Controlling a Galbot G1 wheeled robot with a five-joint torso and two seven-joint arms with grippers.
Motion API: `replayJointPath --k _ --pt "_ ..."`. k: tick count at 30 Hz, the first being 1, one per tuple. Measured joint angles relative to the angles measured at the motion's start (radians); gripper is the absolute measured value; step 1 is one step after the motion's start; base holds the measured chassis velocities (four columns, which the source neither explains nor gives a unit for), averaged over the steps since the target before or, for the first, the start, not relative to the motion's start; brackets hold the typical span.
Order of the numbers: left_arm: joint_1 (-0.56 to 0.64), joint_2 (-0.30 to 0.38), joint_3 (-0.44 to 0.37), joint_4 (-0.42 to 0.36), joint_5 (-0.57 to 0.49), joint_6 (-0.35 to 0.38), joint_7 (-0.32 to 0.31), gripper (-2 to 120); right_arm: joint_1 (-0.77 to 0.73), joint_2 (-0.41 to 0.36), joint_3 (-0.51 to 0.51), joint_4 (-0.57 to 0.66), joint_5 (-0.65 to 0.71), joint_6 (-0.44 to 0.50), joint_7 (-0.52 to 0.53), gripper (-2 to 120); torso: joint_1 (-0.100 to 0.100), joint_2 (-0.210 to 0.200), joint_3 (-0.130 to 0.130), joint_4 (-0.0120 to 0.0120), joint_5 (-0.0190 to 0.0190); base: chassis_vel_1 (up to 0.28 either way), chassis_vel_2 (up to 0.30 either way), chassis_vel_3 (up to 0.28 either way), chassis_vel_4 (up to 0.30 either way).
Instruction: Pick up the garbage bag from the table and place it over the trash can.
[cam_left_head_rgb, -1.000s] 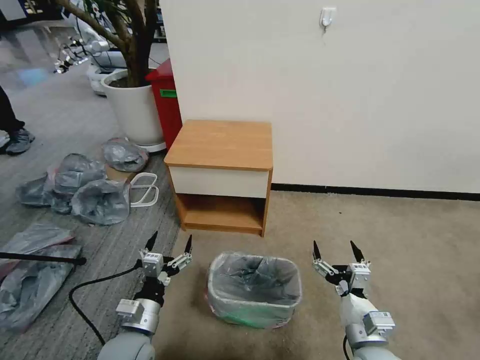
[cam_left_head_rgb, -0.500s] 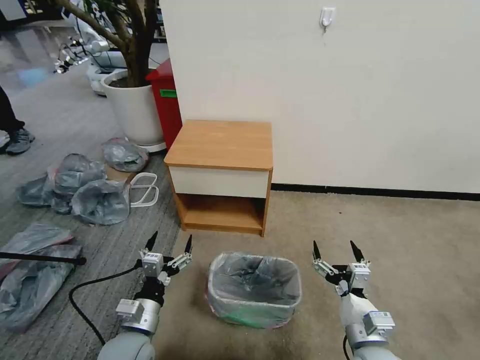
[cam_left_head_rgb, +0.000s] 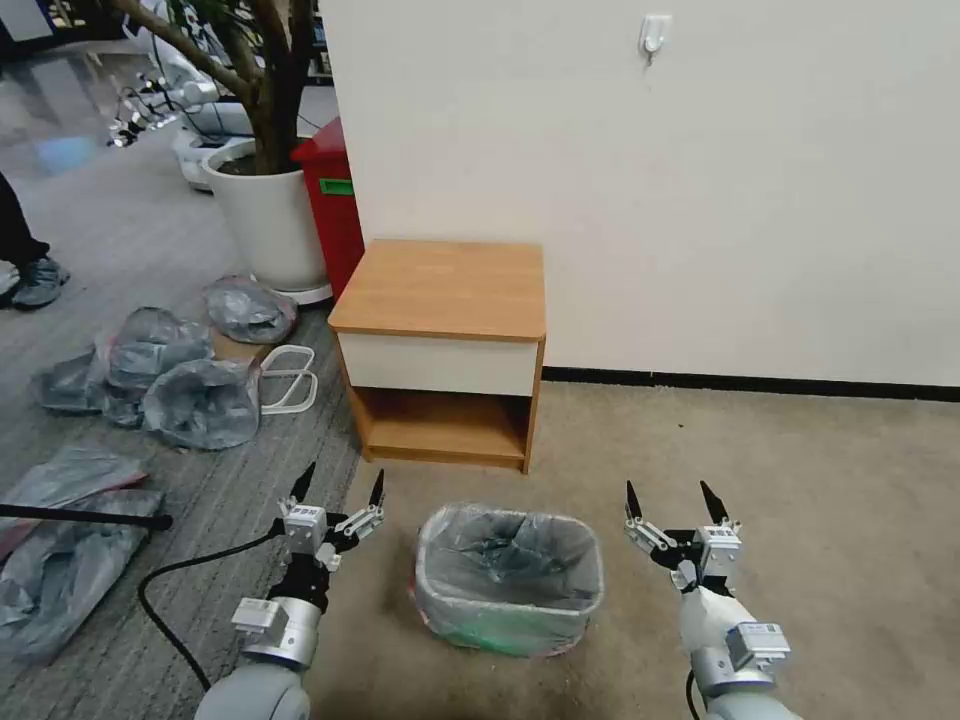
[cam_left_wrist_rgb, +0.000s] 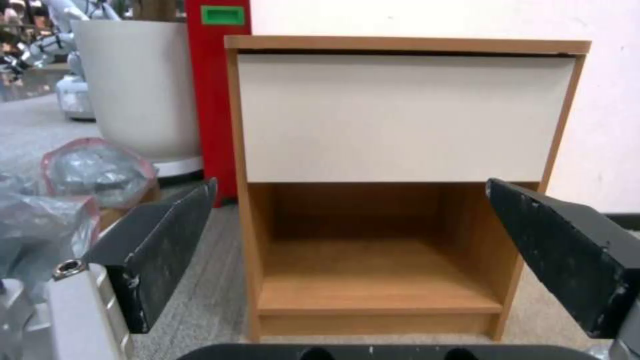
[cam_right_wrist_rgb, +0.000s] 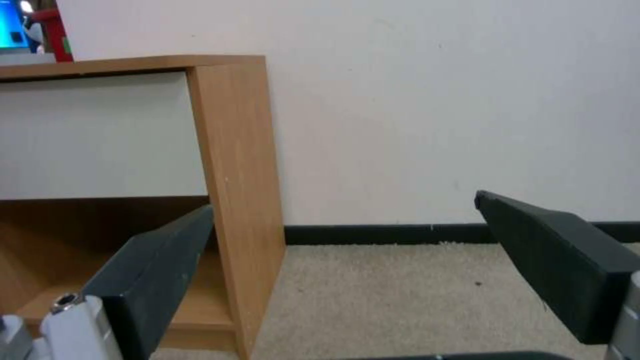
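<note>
Fingers (cam_left_head_rgb: 303, 482) spread wide on the left gripper (cam_left_head_rgb: 340, 487), gripping nothing, hovering just off the left side of the trash can (cam_left_head_rgb: 507, 620), near its rim. Same on the other side of the can: right gripper (cam_left_head_rgb: 670, 500) with black fingertips (cam_left_head_rgb: 632, 500) parted, nothing between them, level with the can's far edge and clear of it

Garbage bag (cam_left_head_rgb: 510, 555) sitting inside the trash can, thin grey plastic folded over the rolled rim all the way round, crumpled down into the middle. No contact between bag and either gripper. Trash can standing on beige carpet (cam_left_head_rgb: 800, 480), squarely between the two arms

Beyond the can, close by: table (cam_left_head_rgb: 445, 290), wooden top bare, cream drawer front shut, lower shelf open. From the left wrist, table (cam_left_wrist_rgb: 400, 117) seen straight on between parted black fingers (cam_left_wrist_rgb: 157, 250). From the right wrist, table's right side panel (cam_right_wrist_rgb: 233, 190) and the white wall (cam_right_wrist_rgb: 433, 110) beyond, framed by open fingers (cam_right_wrist_rgb: 150, 270) again

Left of the can and farther off, across the grey striped flooring: heap of grey bags (cam_left_head_rgb: 160, 375), more flattened plastic (cam_left_head_rgb: 70, 540) nearer the robot, black cable (cam_left_head_rgb: 185, 575) curling toward the left arm. Behind the table from the can's side: red bin (cam_left_head_rgb: 332, 200) and white planter pot (cam_left_head_rgb: 262, 215) holding a tree trunk. White wall hook (cam_left_head_rgb: 654, 33) high up to the right of the table
</note>
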Motion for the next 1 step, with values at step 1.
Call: replayJointPath --k 1 --pt "0.0 0.0 0.0 0.0 0.0 0.0 0.0 100 0.0 0.0 0.0 0.0 0.0 0.0 0.0 100 0.0 0.0 0.0 0.0 0.0 0.0 0.0 0.0 0.0"
